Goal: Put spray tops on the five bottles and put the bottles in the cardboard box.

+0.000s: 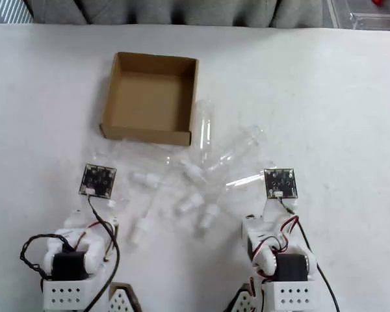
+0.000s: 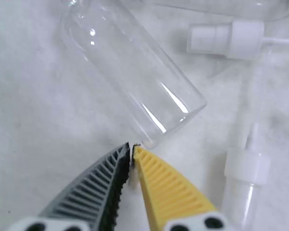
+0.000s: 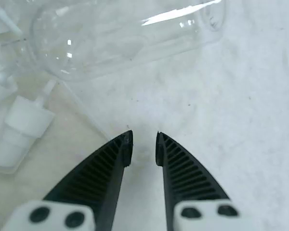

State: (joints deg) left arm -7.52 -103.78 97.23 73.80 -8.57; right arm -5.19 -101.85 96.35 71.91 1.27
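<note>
A: Progress?
B: Nothing boxed. Cardboard box (image 1: 151, 97) holding no bottles (image 1: 229, 148); those and spray tops (image 1: 190, 203) strewn on desk (image 1: 351, 97) beside box's near side. Seemingly all five left.
A: Fingers?
B: Left fingers (image 2: 159, 187) pressed together, empty; right fingers (image 3: 106, 178) narrowly parted, empty. Clear bottles overlapping, hard to count.

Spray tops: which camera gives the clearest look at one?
The left wrist view: a white spray top lies close by, its collar and nozzle plain to see. The right wrist view shows a second spray top beside a clear bottle. The high view shows spray tops as small white pieces between the arms.
</note>
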